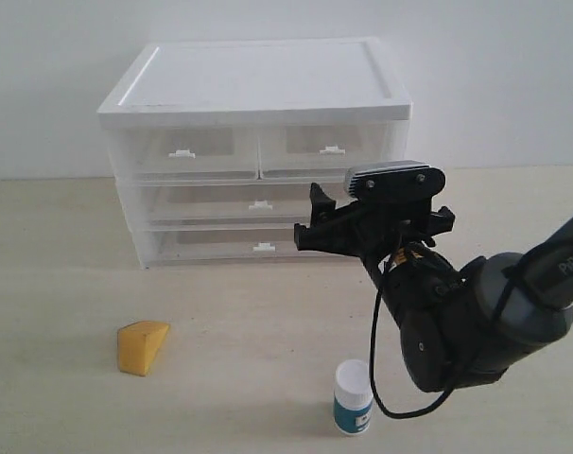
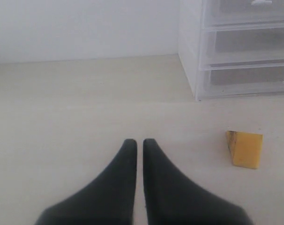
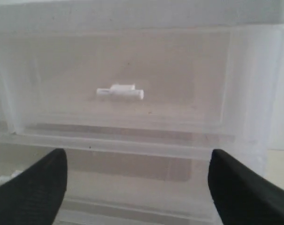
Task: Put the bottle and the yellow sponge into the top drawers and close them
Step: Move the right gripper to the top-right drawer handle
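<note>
4 clear drawers point(image 1: 211, 151), foam wedge point(image 1: 142, 347), cyl. bottle point(image 1: 353, 397)

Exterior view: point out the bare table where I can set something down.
Bare table stretches between the yellow sponge and the bottle, and between the sponge and the cabinet. Crowded: before the cabinet's right half, where the right gripper hovers, its arm beside the bottle.

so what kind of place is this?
Likely a lab test bench, not a home: bare pale tabletop, blank white wall, and a plastic drawer cabinet, yellow sponge and bottle set out as props.
</note>
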Tool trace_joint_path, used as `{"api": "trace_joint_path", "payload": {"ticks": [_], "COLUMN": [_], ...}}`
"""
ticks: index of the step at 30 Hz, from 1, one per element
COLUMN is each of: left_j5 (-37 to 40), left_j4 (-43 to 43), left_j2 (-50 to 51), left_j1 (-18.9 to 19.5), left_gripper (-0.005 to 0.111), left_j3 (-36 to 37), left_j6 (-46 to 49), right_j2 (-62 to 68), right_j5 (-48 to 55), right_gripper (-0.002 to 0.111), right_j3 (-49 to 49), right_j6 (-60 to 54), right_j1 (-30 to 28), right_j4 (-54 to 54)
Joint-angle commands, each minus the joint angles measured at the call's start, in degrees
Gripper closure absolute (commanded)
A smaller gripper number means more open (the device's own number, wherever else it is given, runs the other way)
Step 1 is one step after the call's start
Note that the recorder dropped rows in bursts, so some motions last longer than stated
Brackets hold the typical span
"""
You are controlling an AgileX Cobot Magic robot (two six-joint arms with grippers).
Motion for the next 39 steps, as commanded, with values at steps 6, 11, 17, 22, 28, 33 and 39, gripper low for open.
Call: {"api": "trace_joint_path", "payload": {"ticks": [6,11,17,22,28,33,39], "left_j5": [-0.64,-0.64,-0.64,-0.64,-0.64,-0.64,-0.64], "left_j4": [-0.35,-0.35,-0.35,-0.35,-0.35,-0.35,-0.35], "left_j2": [-0.16,-0.16,-0.16,-0.16,-0.16,-0.16,-0.16], "left_j1": [0.01,0.01,0.01,0.01,0.01,0.01,0.01], "left_gripper": [0.102,0.102,0.102,0.102,0.102,0.102,0.102], "left_j3": [0.16,0.16,0.16,0.16,0.16,0.16,0.16], "left_j6": [0.0,0.0,0.0,0.0,0.0,0.0,0.0], "right_j2": [0.18,1.73,4.57,5.96,6.01,6.01,5.78], "right_j5": [-0.94,1.09,0.86,-0.22,-1.17,-1.17,-1.17], "right_gripper": [0.033,0.033,0.033,0.035,0.045,0.045,0.045], "right_j3": [-5.56,-9.17,-11.57,-12.99,-12.99,-12.99,-12.99], "right_j6": [-0.7,-0.7,-1.14,-1.76,-4.64,-4.11,-4.21], "right_j1": [0.0,0.0,0.0,0.0,0.0,0.0,0.0], "right_j4": [0.5,4.01,4.64,4.97,4.97,4.61,4.5]}}
